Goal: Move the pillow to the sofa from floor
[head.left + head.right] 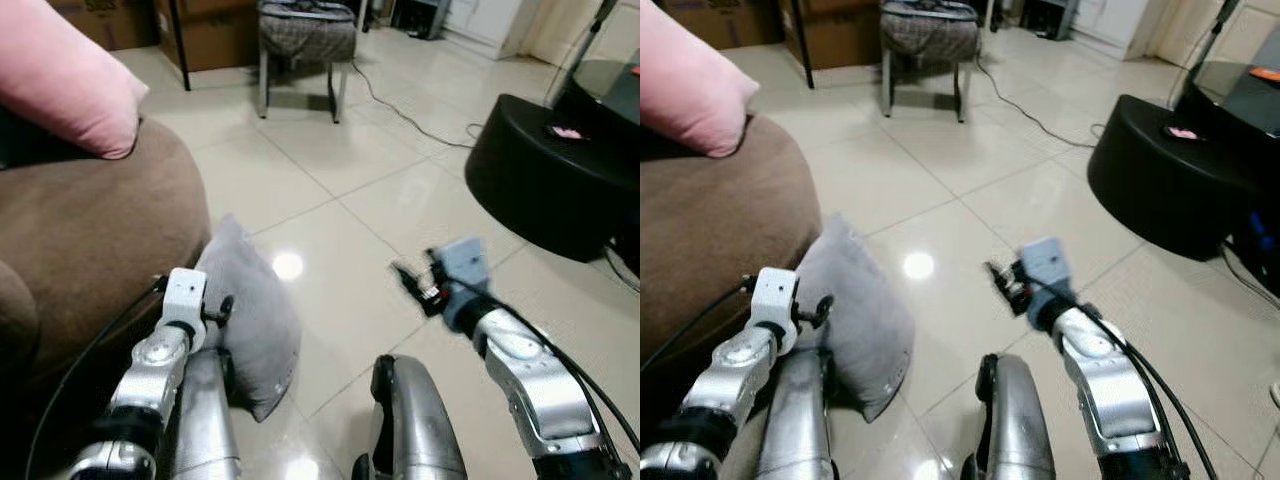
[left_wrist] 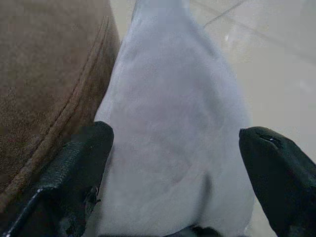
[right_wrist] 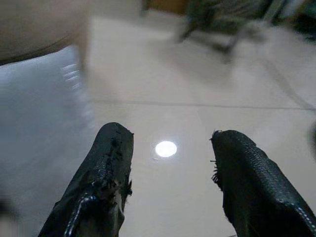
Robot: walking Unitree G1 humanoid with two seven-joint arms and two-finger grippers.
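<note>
A grey pillow (image 1: 255,330) stands on edge on the tiled floor, leaning against the brown sofa (image 1: 90,230). My left gripper (image 2: 175,163) is open. Its two black fingers (image 2: 84,158) straddle the pillow, one on the sofa side and one on the floor side. My right gripper (image 1: 405,272) hangs over bare tiles to the right of the pillow, blurred. In the right wrist view it (image 3: 170,163) is open with nothing between the fingers, and the pillow (image 3: 39,133) lies off to one side.
A pink pillow (image 1: 70,80) rests on the sofa's top. A black round table (image 1: 550,170) stands at the right. Further back are a chair with a bag (image 1: 305,40), cardboard boxes (image 1: 210,35) and a cable (image 1: 400,110) across the tiles.
</note>
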